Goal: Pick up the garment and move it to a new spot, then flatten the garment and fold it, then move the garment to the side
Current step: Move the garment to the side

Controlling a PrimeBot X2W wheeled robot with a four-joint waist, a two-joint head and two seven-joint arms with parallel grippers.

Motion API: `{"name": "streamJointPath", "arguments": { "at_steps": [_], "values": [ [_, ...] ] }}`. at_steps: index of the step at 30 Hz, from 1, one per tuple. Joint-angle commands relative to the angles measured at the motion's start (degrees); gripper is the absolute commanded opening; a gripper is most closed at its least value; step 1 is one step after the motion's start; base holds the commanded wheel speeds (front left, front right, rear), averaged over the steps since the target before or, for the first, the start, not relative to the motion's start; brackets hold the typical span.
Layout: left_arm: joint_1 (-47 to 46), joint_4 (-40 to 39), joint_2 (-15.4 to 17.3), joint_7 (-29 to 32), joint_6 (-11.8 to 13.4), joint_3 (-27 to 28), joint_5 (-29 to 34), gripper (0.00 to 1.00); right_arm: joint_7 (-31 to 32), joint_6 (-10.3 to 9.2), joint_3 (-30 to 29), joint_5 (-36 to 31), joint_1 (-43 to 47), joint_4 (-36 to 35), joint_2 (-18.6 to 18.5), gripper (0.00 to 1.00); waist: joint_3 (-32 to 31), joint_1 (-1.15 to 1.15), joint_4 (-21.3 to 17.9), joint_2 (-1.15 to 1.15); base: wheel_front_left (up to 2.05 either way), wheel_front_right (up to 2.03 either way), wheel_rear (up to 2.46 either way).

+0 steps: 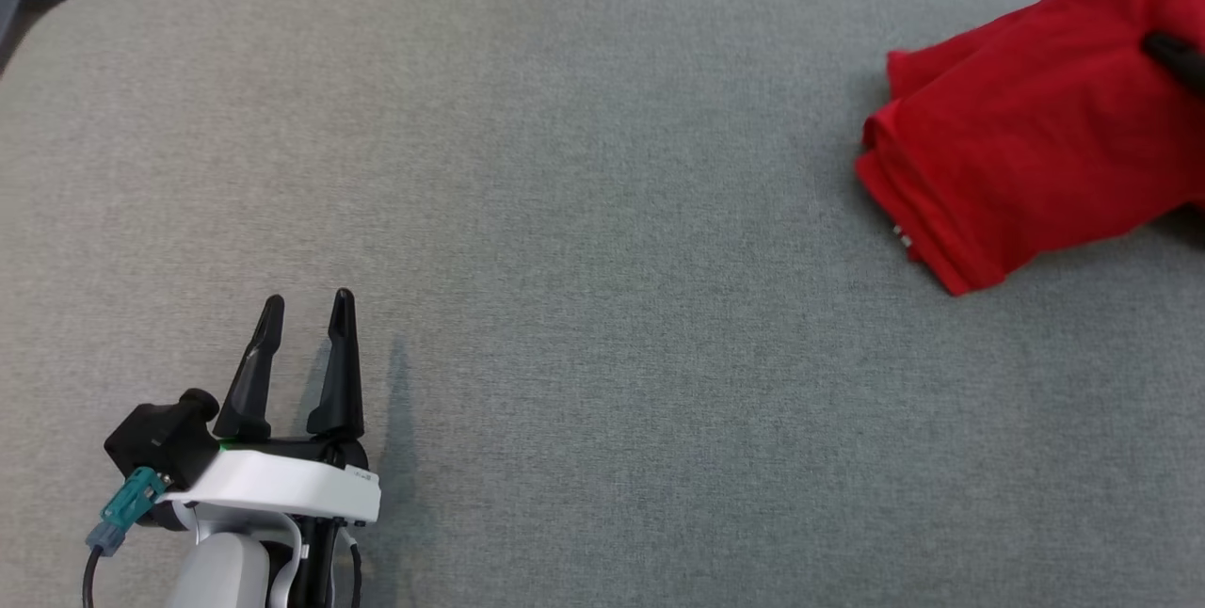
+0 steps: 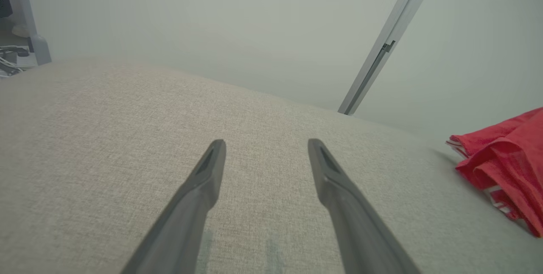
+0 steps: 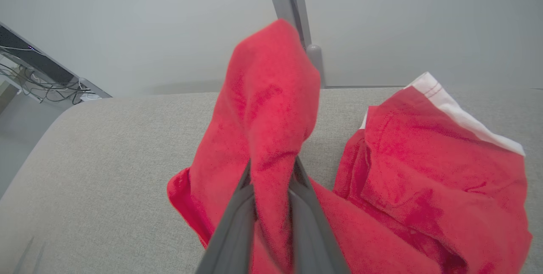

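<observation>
- Red cloth: that's the garment (image 1: 1036, 128), bunched in loose folds at the far right of the grey fabric tabletop (image 1: 584, 194). The head view's right edge slices part of it off.
- Right gripper (image 3: 272, 167) is clamped on it. In the right wrist view the two dark fingers (image 3: 237, 219) pinch a fold that stands up between them, tips half buried in cloth.
- From the head, a dark finger (image 1: 1177, 57) of that gripper pokes in over the garment at the picture's edge, with the arm behind it cut off.
- How much cloth is clear of the tabletop is hard to tell. The heap with the white trim (image 3: 458, 113) lies on the surface.
- Left gripper (image 1: 308, 299) sits at the lower left of the head view, jaws spread, nothing between them, well apart from the garment.
- In the left wrist view the garment peeks in at the right edge, cut off, with striped trim (image 2: 456, 144) just visible beneath.
- Beyond the tabletop the background is pale and blurred. A grey metal post (image 3: 292, 6) rises behind the lifted fold, and some cables (image 3: 42, 83) at the left are too small to make out.
</observation>
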Motion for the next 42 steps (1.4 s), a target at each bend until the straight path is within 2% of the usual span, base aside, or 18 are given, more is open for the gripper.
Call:
{"name": "streamJointPath", "arguments": {
  "at_steps": [1, 9, 15, 20, 24, 25, 30, 32, 33, 34, 38, 42],
  "values": [
    [-1.3, -0.1, 0.2, 0.0, -0.1, 0.1, 0.5, 1.0, -0.8, 0.02, -0.5, 0.3, -0.6, 0.6, -0.8, 0.0, 1.7, 0.0, -1.1, 0.0, 0.0, 0.0, 0.0],
    [-2.9, -0.5, 0.5, 0.0, -0.1, 0.6, 1.7, 1.0, -3.9, 0.03, -3.1, 1.3, -0.9, 2.9, -2.2, 0.0, 4.8, 0.0, -3.5, 0.0, 0.0, 0.0, 0.0],
    [-3.0, -0.5, 0.4, 0.0, -0.1, -0.3, 1.6, 1.0, -6.0, 0.02, -3.4, -1.2, -2.7, 9.5, -2.2, 0.0, 6.9, 0.0, -4.1, 0.0, 0.0, 0.0, 0.0],
    [-4.2, -0.9, 1.0, 0.0, -0.1, -0.9, 1.6, 1.0, -7.6, 0.02, -2.1, -6.0, -5.5, 18.5, 1.6, 0.0, 8.8, 0.0, -4.0, 0.0, 0.0, 0.0, 0.0],
    [-5.0, -1.0, 1.3, 0.0, -0.1, -1.3, 1.6, 1.0, -8.2, 0.02, -1.5, -8.4, -7.6, 26.3, 4.7, 0.0, 10.4, 0.0, -3.3, 0.0, 0.0, 0.0, 0.0],
    [-5.0, -1.0, 1.3, 0.0, -0.1, -1.3, 1.6, 1.0, -8.2, 0.02, -1.5, -8.4, -7.6, 26.3, 4.7, 0.0, 10.4, 0.0, -3.3, 0.0, 0.0, 0.0, 0.0],
    [-5.6, -1.0, 1.4, 0.0, -0.1, -1.4, 1.6, 1.0, -8.3, 0.02, -1.1, -10.7, -10.2, 37.2, 8.5, 0.0, 12.3, 0.0, -1.8, 0.0, 0.0, 0.0, 0.0],
    [-5.7, -1.0, 1.3, 0.0, -0.1, -1.4, 1.5, 1.0, -9.0, 0.02, -1.1, -11.3, -11.2, 40.0, 10.0, 0.18, 12.7, 0.0, -1.2, 0.0, 0.0, 0.0, 0.0],
    [-5.8, -1.0, 1.3, 0.0, -0.1, -1.4, 1.4, 1.0, -9.2, 0.02, -1.2, -11.6, -11.5, 40.9, 10.6, 0.35, 12.9, 0.0, -1.0, 0.0, 0.0, 0.0, 0.0],
    [-5.8, -0.9, 1.2, 0.0, -0.1, -1.4, 1.3, 1.0, -9.6, 0.02, -0.9, -12.2, -11.6, 41.6, 10.8, 1.0, 12.9, 0.0, -0.7, 0.0, 0.0, 0.0, 0.0],
    [-5.5, -0.6, 1.0, 0.0, -0.1, -1.4, 1.1, 1.0, -10.1, 0.02, -0.5, -13.7, -10.7, 42.8, 11.1, 1.0, 11.9, 0.0, 0.0, 0.0, 0.0, 0.0, 0.0],
    [-4.7, -0.5, 0.8, 0.0, -0.1, -1.3, 0.8, 1.0, -10.5, 0.02, -0.4, -15.7, -8.8, 42.9, 8.7, 1.0, 9.7, 0.0, 0.3, 0.0, 0.0, 0.0, 0.0]
  ]
}}
